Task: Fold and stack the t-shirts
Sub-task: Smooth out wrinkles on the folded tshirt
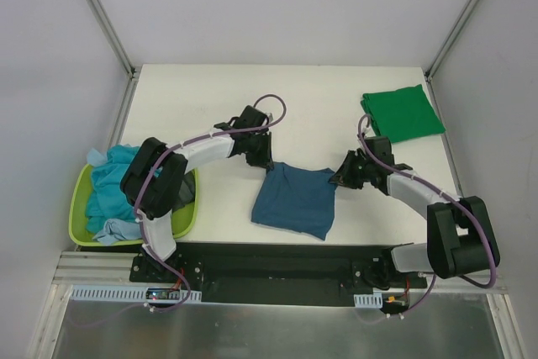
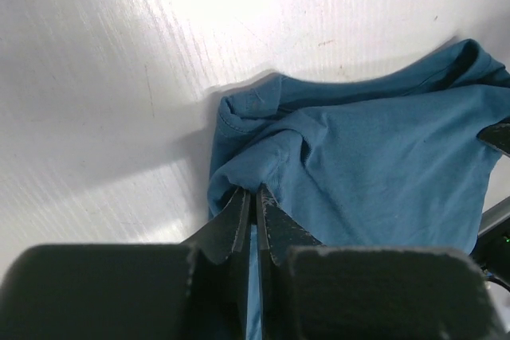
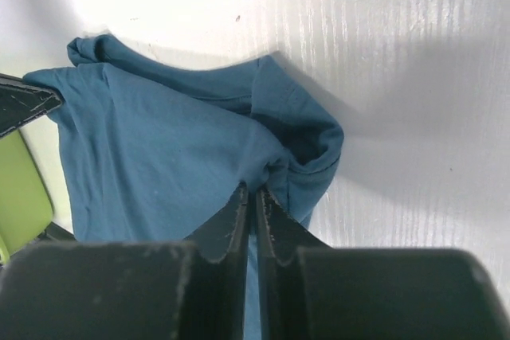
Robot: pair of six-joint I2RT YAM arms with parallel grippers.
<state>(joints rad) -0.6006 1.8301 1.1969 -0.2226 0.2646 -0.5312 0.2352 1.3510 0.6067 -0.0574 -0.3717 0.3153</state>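
My fingers cover the bits of cloth I am pinching, so I can't see how much is caught. Both wrist cameras cut off the near end of the blue shirt point(image 1: 294, 199). My left arm hides part of the basket point(image 1: 77, 208) at the left edge of the bench point(image 1: 319, 115). Turquoise shirts point(image 1: 113, 182) are piled in the basket, but I can't tell how many. Something dark sits under my arm there too, and I can't make it out.

My left arm goes up from its base, bends over the basket, then reaches right across the bench. My left gripper point(image 1: 266, 163) is squeezed tight on the shirt's far left corner. My right arm bends at the right side and reaches left. My right gripper point(image 1: 338, 179) is squeezed tight on the far right corner. The cloth is bunched up at both pinches.

The blue shirt is in the near middle of the bench, between my two grippers. Its far edge runs from one gripper to the other. Its sides run from far to near, leaning a little to the left at the near end. I can't tell how much of it lies flat.

A green shirt point(image 1: 402, 113) lies folded at the far right, well apart.
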